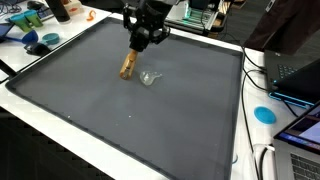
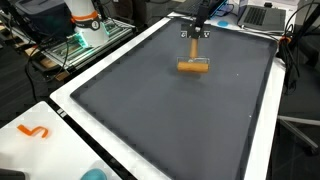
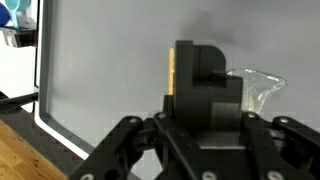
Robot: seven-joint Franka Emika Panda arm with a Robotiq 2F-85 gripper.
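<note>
One small thing is held in my gripper and another lies on the dark mat, and I take them from the left in an exterior view. Off the mat's left corner sits some blue clutter, well apart from everything else. Next is the wooden roller, held above the mat with its far end up in the gripper. Held in the gripper like that, I judge it steady and not likely to roll. Just beside it to the right is the clear cup, tipped on its side. It does not touch the roller. Lying that way it looks free to roll if nudged. The gripper holds the roller's far end, clear of the mat. In the wrist view its fingers look drawn together into one dark mass. They hide most of the roller, leaving only its pale edge showing on the left, but I judge the roller is held. Farther right, off the mat, a blue disc lies on the white table, with a laptop behind it.
</note>
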